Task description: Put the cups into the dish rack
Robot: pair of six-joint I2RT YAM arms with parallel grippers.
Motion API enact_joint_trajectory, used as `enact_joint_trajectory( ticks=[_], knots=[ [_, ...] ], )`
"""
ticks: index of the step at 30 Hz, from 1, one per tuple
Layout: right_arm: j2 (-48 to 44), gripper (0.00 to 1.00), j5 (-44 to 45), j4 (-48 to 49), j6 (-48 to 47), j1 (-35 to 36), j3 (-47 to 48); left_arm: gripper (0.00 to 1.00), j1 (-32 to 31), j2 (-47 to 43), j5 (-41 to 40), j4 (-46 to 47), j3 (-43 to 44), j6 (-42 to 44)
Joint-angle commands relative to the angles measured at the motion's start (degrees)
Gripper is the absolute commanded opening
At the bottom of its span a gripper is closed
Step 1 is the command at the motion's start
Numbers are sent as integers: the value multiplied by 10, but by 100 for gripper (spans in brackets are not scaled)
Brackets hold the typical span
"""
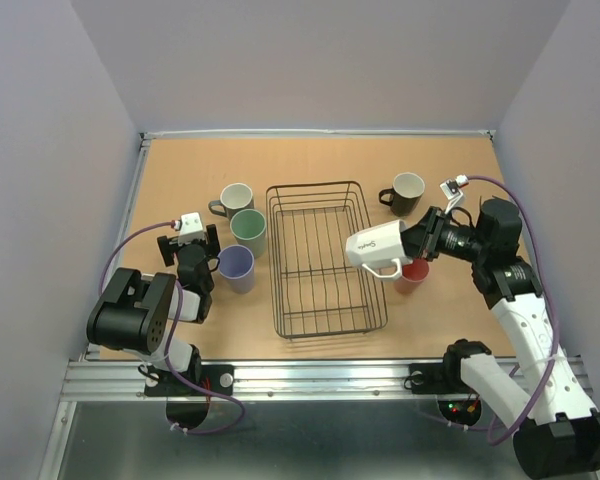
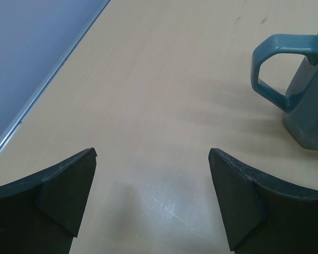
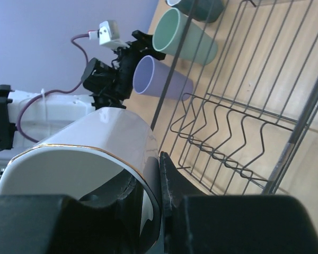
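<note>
Your left gripper (image 2: 152, 152) sits spread wide and empty near the table's left edge. The rack (image 1: 315, 186) is mid-table. The white mug (image 1: 372, 246) hangs sideways over its right rim, pinched by its wall in your right gripper (image 1: 404, 244). I'd tip it rim-down and go low before letting go. Bare tan table (image 1: 180, 170), plain purple-grey walls (image 1: 320, 60).

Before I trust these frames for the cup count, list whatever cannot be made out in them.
- Red-pink tumbler: top view, partly hidden behind the white mug and right gripper.
- Grey mug: left wrist view, cut off by the right edge; only handle and some wall show.
- White mug's lettering: top view, too small to read.
- Black mug: outside both wrist views.
</note>
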Motion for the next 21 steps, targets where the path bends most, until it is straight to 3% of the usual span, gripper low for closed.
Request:
enact_joint_trajectory(
  ticks=[1, 13, 15, 16, 18, 21],
  knots=[
    [-22, 0, -55, 83, 31, 6, 9, 99, 5, -27, -25, 183, 23, -14],
    [-20, 0, -32, 50, 4, 16, 9, 99, 13, -34, -16, 186, 27, -16],
    [-17, 0, -26, 42, -4, 16, 10, 99, 5, -80, -36, 193, 17, -2],
    [-17, 0, -24, 39, -9, 16, 11, 99, -12, -119, -81, 85, 29, -10],
    [-13, 1, -17, 35, -13, 17, 9, 99, -13, -232, -65, -44, 74, 11],
    [-5, 0, -11, 34, -19, 17, 9, 99, -21, -368, -92, -145, 140, -17]
  ],
)
